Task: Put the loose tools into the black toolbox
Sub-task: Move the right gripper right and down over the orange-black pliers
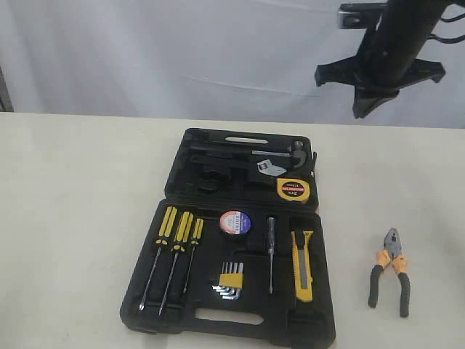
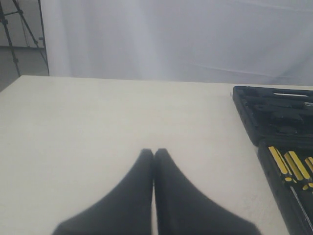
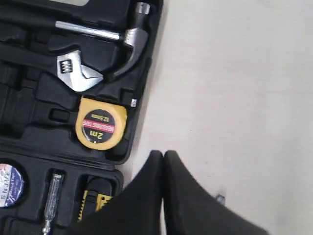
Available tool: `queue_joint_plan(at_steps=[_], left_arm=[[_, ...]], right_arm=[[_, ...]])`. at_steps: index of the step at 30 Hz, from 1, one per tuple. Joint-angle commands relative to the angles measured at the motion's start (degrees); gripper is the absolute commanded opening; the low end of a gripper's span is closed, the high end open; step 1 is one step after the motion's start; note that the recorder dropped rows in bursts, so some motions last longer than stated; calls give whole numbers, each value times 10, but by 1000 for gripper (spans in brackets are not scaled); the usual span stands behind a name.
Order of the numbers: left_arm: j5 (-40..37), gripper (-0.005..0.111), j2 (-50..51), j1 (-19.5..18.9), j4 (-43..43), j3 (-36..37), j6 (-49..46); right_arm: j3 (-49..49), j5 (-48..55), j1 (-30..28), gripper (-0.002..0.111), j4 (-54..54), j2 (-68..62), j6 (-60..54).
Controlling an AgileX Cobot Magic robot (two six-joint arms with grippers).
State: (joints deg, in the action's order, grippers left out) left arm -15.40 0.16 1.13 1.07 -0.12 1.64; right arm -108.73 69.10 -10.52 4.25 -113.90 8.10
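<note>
The black toolbox [image 1: 138, 309] lies open on the table. In its moulded slots sit the yellow tape measure [image 1: 293, 190], the labelled black tape roll [image 1: 235, 222] and the yellow utility knife [image 1: 302, 265]. The pliers [image 1: 391, 270] with orange-and-black handles lie loose on the table to the right of the box. My right gripper [image 3: 163, 154] is shut and empty, high above the table just off the box's right edge, near the tape measure [image 3: 100, 123]. My left gripper [image 2: 154, 152] is shut and empty over bare table, left of the toolbox [image 2: 249, 117]; the exterior view does not show it.
The box also holds three yellow-and-black screwdrivers [image 1: 174, 240], a hex key set [image 1: 231, 282], a tester screwdriver [image 1: 270, 251], a hammer [image 3: 132, 39] and a wrench [image 3: 73, 68]. The right arm [image 1: 389, 51] hangs over the back right. Bare table lies on both sides of the box.
</note>
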Motion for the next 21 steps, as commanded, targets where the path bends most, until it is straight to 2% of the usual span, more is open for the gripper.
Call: queue_joint_plan(at_steps=[1, 4, 14, 21], left_arm=[[0, 0, -2, 1, 1, 1, 1], [0, 0, -2, 1, 1, 1, 1], [0, 0, -2, 1, 1, 1, 1], [0, 0, -2, 1, 1, 1, 1]], right_arm=[[51, 9, -34, -1, -2, 32, -6], [122, 9, -51, -1, -12, 63, -6], [406, -125, -60, -1, -53, 197, 11], [504, -183, -60, -1, -16, 201, 11]])
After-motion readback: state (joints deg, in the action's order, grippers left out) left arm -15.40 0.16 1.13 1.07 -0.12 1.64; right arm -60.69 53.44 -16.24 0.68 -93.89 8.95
